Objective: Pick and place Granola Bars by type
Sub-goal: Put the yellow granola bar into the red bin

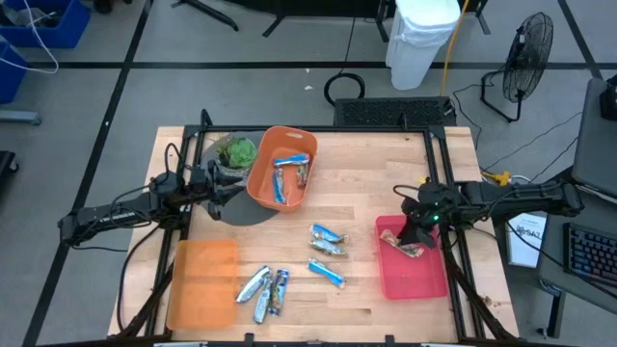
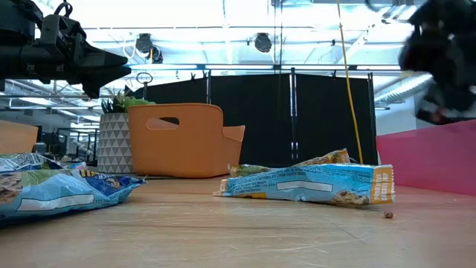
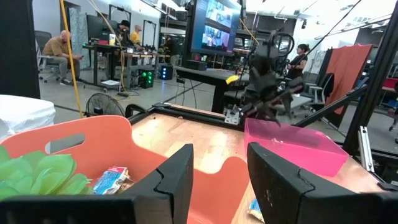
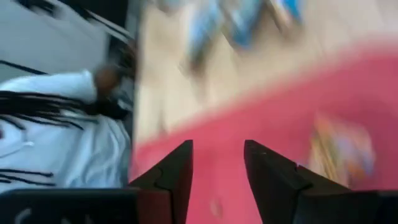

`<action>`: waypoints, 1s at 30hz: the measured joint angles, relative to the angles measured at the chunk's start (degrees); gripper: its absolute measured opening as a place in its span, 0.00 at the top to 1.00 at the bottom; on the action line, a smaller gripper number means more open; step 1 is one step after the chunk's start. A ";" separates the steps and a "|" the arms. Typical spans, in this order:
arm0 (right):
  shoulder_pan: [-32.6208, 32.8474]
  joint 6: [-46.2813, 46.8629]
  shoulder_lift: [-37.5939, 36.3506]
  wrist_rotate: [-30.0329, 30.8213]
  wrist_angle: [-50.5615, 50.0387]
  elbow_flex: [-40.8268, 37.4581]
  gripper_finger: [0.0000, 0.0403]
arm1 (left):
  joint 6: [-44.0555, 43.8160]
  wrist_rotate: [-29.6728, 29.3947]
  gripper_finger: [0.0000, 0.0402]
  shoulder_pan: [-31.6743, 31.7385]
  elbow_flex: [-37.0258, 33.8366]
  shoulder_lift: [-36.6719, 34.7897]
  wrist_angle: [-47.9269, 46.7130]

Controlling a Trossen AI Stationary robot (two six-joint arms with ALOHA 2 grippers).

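Observation:
Several shiny granola bars lie flat on the wooden table: blue ones [image 1: 328, 241] mid-table, one more [image 1: 326, 273], and silver and dark blue ones [image 1: 265, 289] near the front edge. More bars [image 1: 289, 173] lie in the orange bin [image 1: 260, 183]. A brownish bar [image 1: 412, 250] lies in the pink tray [image 1: 415, 275]. My right gripper [image 1: 416, 231] hovers open over that tray, above the brownish bar [image 4: 339, 149]. My left gripper [image 1: 227, 190] is open at the orange bin's left wall [image 3: 93, 143], empty.
A leafy potted plant [image 1: 236, 152] stands behind the orange bin's left end. A flat orange tray [image 1: 202, 281] lies at the front left. Black frame posts stand at the table's corners. People sit at desks in the room beyond.

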 joint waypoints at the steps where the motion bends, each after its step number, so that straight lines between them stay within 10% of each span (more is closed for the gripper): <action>1: 0.00 -0.68 0.05 0.05 4.17 0.00 0.65 | -0.01 0.00 0.62 0.00 0.00 -0.01 0.00; 14: 0.00 -10.60 13.91 6.27 39.39 0.13 0.67 | -0.02 0.00 0.62 0.00 0.00 0.00 0.01; 23: 4.84 -17.26 36.82 6.61 34.44 13.62 0.67 | -0.02 0.00 0.62 0.02 0.00 -0.01 0.00; 30: 10.88 -29.07 50.98 23.12 10.89 32.43 0.67 | -0.02 0.00 0.62 0.00 0.00 -0.01 0.00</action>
